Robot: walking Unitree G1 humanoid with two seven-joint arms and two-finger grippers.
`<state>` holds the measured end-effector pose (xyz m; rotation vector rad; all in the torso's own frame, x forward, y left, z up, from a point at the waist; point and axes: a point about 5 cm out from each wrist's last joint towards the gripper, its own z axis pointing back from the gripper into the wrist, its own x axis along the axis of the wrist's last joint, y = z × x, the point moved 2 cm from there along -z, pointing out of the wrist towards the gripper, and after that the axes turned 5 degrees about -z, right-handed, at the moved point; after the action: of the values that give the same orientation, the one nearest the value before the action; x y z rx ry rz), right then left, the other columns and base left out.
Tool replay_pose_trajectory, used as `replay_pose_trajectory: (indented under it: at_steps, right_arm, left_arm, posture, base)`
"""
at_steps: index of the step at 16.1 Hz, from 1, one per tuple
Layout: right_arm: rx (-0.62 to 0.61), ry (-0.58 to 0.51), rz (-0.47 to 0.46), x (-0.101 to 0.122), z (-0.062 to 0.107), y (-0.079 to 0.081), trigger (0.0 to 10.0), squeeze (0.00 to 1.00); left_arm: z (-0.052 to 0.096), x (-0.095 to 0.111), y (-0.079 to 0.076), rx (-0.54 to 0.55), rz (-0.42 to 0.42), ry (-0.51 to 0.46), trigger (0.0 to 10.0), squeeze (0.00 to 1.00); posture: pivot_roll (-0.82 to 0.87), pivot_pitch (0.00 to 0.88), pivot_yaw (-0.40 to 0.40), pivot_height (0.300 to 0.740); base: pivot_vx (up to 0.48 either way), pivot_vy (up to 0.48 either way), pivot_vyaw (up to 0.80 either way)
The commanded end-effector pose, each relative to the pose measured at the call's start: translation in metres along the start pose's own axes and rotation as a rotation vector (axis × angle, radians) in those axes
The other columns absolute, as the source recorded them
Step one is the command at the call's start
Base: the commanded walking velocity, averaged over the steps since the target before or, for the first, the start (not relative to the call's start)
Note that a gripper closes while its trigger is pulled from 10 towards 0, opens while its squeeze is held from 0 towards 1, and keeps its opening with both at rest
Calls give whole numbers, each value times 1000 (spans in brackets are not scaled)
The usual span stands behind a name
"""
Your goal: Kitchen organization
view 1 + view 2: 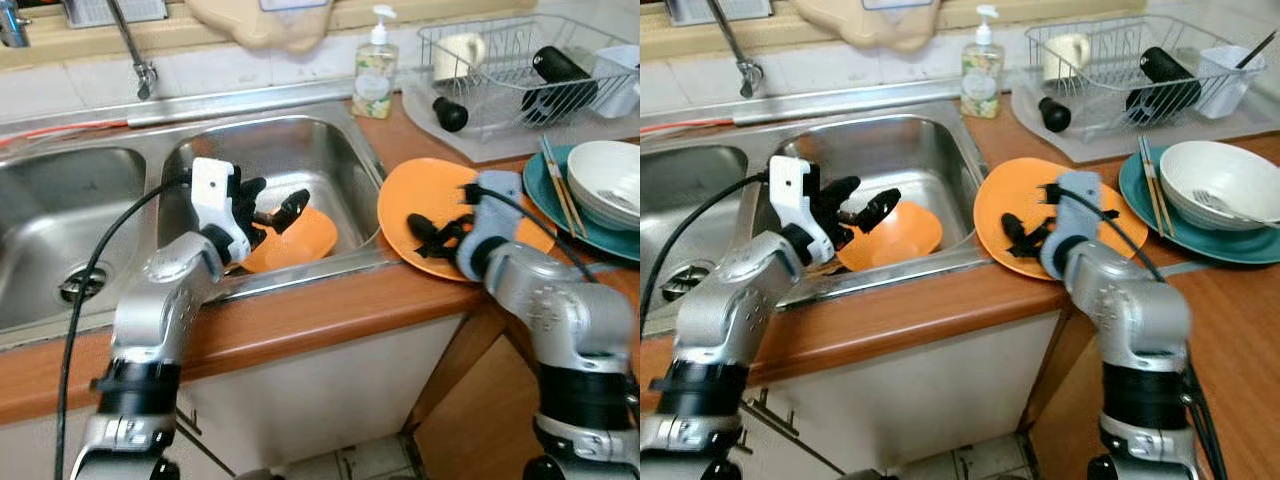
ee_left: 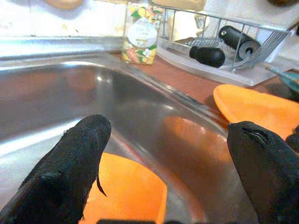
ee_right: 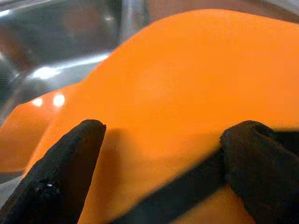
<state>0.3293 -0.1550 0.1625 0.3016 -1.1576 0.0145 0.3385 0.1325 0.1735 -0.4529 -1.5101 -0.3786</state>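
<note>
Left eye view: I am hovering the spread left gripper (image 1: 272, 207) over the orange bowl (image 1: 300, 245) in the steel sink (image 1: 330, 150), while the spread right gripper (image 1: 440, 232) is resting on the round orange plate (image 1: 420, 190).

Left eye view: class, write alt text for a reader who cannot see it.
The left gripper hovers open over an orange plate in the sink, while the right gripper rests open on another orange plate on the counter. A dish rack stands behind.

The left pincer (image 1: 858, 213) hangs open over an orange bowl (image 1: 895, 232) in the sink (image 1: 910, 150); the right pincer (image 1: 1025, 232), fingers spread, rests on an orange plate (image 1: 1005, 195) on the counter (image 1: 930, 300).
</note>
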Motion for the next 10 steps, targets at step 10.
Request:
replay_pose_trajectory:
  at_steps: [10]
  right_arm:
    - [-197,-60,410,33,-6,-30,10000,0]
  left_arm:
    - [11,4,-24,-112,-134,30,10000,0]
  posture:
    - [-163,0,65,740]
  base:
    - [0,0,0]
